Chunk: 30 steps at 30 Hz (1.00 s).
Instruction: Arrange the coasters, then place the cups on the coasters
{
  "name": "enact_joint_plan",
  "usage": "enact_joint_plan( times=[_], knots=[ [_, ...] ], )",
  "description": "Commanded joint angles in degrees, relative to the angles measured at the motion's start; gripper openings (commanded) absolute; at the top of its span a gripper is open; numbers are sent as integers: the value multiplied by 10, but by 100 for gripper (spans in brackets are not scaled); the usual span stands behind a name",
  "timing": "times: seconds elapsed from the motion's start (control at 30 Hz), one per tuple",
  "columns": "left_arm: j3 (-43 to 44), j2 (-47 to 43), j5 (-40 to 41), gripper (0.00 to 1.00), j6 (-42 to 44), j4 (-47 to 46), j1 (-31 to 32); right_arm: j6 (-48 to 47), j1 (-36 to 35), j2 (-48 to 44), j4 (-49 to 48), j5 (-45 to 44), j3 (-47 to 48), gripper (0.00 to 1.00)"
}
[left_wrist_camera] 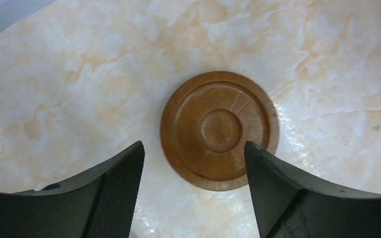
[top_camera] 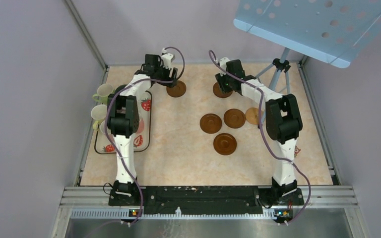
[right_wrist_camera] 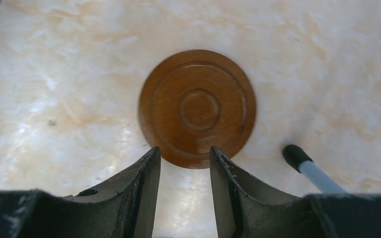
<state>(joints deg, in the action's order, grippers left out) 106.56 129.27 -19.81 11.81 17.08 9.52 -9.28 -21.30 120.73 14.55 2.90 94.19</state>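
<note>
Top view: two coasters point(top_camera: 176, 89) lie at the back of the surface point(top_camera: 178, 158), and four cluster right of centre. The cups point(top_camera: 102, 92) sit by the tray point(top_camera: 146, 134).

Left wrist: the left fingers point(left_wrist_camera: 114, 193) are spread over the free left coaster point(left_wrist_camera: 219, 130). A low tip could drag it.

Right wrist: the right fingers point(right_wrist_camera: 139, 193), part open and empty, could scrape the right coaster point(right_wrist_camera: 197, 108).
</note>
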Motion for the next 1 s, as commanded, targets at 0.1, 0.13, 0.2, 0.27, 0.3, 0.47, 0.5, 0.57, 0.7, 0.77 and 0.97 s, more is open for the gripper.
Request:
enact_joint_plan(
  times=[0.1, 0.13, 0.2, 0.27, 0.3, 0.47, 0.5, 0.57, 0.7, 0.77, 0.97],
  knots=[
    [-5, -2, 21, 80, -17, -18, -12, 37, 22, 27, -24, -101, 46, 41],
    [-5, 0, 23, 81, -18, -20, -14, 39, 24, 31, -27, -104, 46, 42],
    [-5, 7, 23, 82, -21, -22, -17, 44, 31, 37, -33, -102, 47, 43],
    [-2, 16, 24, 82, -23, -22, -20, 48, 35, 46, -31, -91, 51, 45],
    [1, 21, 27, 83, -24, -21, -21, 50, 37, 50, -29, -86, 53, 45],
    [7, 41, 34, 87, -40, -17, -32, 56, 37, 73, -21, -64, 65, 49],
    [9, 45, 34, 87, -41, -16, -33, 59, 37, 80, -18, -61, 68, 49],
    [13, 53, 31, 87, -43, -13, -33, 64, 38, 92, -12, -56, 78, 49],
    [27, 68, -1, 83, -40, 4, -32, 72, 38, 111, 8, -38, 101, 46],
    [27, 71, -18, 80, -36, 6, -31, 74, 37, 118, 16, -32, 108, 44],
    [25, 76, -28, 69, -29, 4, -22, 78, 32, 126, 21, -17, 110, 43]
  ],
)
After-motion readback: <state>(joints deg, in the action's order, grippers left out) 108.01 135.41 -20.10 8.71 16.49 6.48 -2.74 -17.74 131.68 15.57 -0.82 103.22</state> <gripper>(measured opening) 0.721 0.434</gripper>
